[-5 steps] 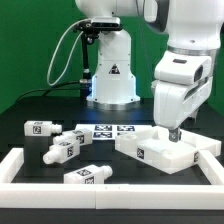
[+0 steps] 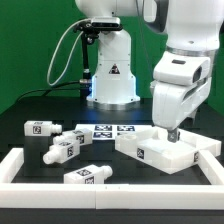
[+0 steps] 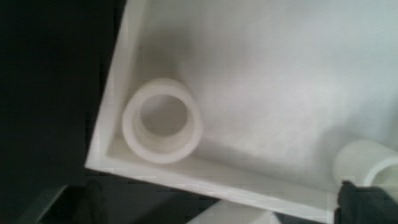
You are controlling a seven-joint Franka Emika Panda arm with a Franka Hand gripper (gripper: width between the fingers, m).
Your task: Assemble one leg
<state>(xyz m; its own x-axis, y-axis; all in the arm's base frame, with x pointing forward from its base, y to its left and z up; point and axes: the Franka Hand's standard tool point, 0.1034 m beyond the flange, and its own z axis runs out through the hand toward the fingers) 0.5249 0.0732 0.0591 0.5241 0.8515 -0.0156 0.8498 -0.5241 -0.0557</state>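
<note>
Hovering over panel (image 2: 150,152) corner, end effector (image 2: 172,131) (grip unclear), legs (image 2: 62,150) apart.

- Robot lab, a fenced test bench.
- Arm base (image 2: 111,80) stands on a black table (image 2: 25,108) with a triangle sticker on its front; a cable (image 2: 62,50) loops off toward the exterior view's left of it.
- Green backdrop (image 2: 30,40) hangs behind the base.
- In front of the base: marker board (image 2: 108,129) and tagged legs (image 2: 62,150), all fenced by white rails (image 2: 12,165).

White panel (image 2: 165,150) on black table (image 2: 110,165), near marker board (image 2: 108,128); white border rails (image 2: 12,165) along table edges.
</note>
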